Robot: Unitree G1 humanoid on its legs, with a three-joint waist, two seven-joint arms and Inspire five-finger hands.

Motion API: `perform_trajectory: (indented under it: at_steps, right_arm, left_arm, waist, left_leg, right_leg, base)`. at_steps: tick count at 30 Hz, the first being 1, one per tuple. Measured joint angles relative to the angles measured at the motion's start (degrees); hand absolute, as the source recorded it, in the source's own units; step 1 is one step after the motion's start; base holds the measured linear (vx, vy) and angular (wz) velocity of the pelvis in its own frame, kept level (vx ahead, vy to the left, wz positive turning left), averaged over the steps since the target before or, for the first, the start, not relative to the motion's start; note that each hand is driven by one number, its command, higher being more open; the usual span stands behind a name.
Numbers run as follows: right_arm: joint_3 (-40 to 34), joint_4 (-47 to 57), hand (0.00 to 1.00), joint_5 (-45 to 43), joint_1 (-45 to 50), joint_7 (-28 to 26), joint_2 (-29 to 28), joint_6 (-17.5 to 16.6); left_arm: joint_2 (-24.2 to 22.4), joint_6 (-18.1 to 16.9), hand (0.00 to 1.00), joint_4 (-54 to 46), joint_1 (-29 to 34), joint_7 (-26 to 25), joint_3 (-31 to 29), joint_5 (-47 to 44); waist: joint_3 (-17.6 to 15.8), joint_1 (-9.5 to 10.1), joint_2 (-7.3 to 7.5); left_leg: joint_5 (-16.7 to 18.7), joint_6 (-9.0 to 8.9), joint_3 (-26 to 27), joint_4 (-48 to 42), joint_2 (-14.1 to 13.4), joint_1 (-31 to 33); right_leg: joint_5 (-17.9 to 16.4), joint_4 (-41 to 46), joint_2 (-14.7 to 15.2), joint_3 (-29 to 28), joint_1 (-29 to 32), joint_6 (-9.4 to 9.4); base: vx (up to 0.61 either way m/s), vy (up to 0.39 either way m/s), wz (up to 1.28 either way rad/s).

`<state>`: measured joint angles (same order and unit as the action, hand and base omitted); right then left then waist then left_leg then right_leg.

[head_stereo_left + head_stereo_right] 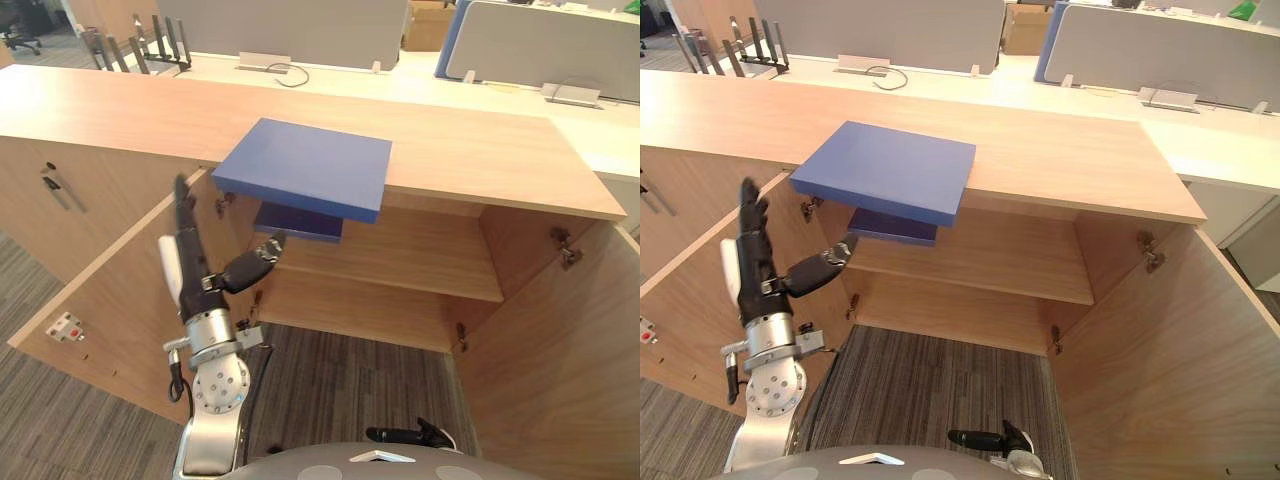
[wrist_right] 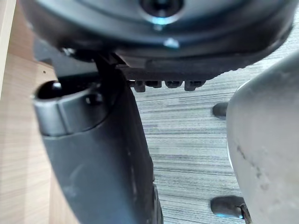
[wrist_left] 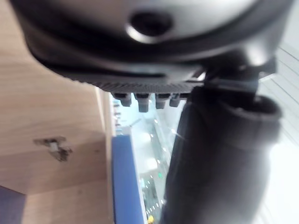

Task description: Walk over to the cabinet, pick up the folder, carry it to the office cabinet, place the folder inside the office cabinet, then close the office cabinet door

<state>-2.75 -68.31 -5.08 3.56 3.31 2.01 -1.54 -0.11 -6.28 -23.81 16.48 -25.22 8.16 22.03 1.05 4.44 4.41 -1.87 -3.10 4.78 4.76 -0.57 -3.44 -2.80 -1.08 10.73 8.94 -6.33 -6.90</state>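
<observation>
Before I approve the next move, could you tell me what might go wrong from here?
1. The blue folder overhangs the front edge of the cabinet top; the open left hand, below and left of it, could tip it off.
2. The left door stands open close beside that hand, so the arm may bump it.
3. A second blue folder lies on the shelf beneath, narrowing the room for placing.

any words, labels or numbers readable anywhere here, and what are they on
Nothing here can be read as text.
White label with a red mark, on the inner face of the open left cabinet door: too small to read.
Blue folder on the cabinet top: no print shows on its cover.
Second blue folder on the shelf inside: no print shows.
</observation>
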Motion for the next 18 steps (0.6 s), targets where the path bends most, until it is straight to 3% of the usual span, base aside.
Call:
perform_trajectory:
  at_steps: [5, 8, 11, 18]
  right_arm:
    - [-0.06, -0.62, 1.0, 0.41, -0.67, -0.33, 0.17, -0.02]
    - [-0.01, -0.66, 1.0, 2.69, -0.94, -0.92, 1.0, 0.03]
    - [-0.03, -0.65, 1.0, 3.08, -1.25, -1.72, 1.6, 0.04]
    - [-0.06, -1.41, 1.0, 4.69, -2.15, -2.22, 1.71, 0.03]
  left_arm:
    - [3.72, -0.08, 1.0, 0.74, -5.46, 1.61, 1.68, 9.16]
    - [9.29, -0.05, 1.0, 7.1, -8.64, 3.0, 1.57, 15.37]
    - [11.26, 0.07, 1.0, 11.19, -9.58, 3.61, 1.54, 17.72]
    - [15.99, 0.61, 1.0, 14.69, -10.25, 3.8, 0.47, 21.9]
  waist:
    - [0.28, -0.42, -0.51]
    - [1.29, -1.02, -2.24]
    - [1.32, -1.45, -2.95]
    - [1.07, -1.66, -2.58]
  left_leg:
    - [0.16, -0.04, 0.43, -0.47, -0.13, -0.1]
    - [0.08, 0.05, 0.41, -0.3, -0.1, -0.29]
    - [-0.01, 0.1, 0.64, 0.04, -0.06, -0.93]
    - [0.02, 0.06, 1.35, 0.08, -0.05, -1.09]
  right_leg:
    - [0.05, 0.03, -0.35, -0.79, 0.23, 0.05]
    - [0.19, -0.01, -0.39, -0.8, 0.22, 0.27]
    - [0.26, -0.11, -0.39, -0.95, -0.07, 0.45]
    - [0.61, -1.23, -0.44, -1.6, -0.18, 0.96]
  base:
    - [-0.01, -0.015, -0.09]
    - [-0.03, -0.014, -0.01]
    - [-0.04, -0.012, -0.05]
    - [-0.03, -0.009, -0.05]
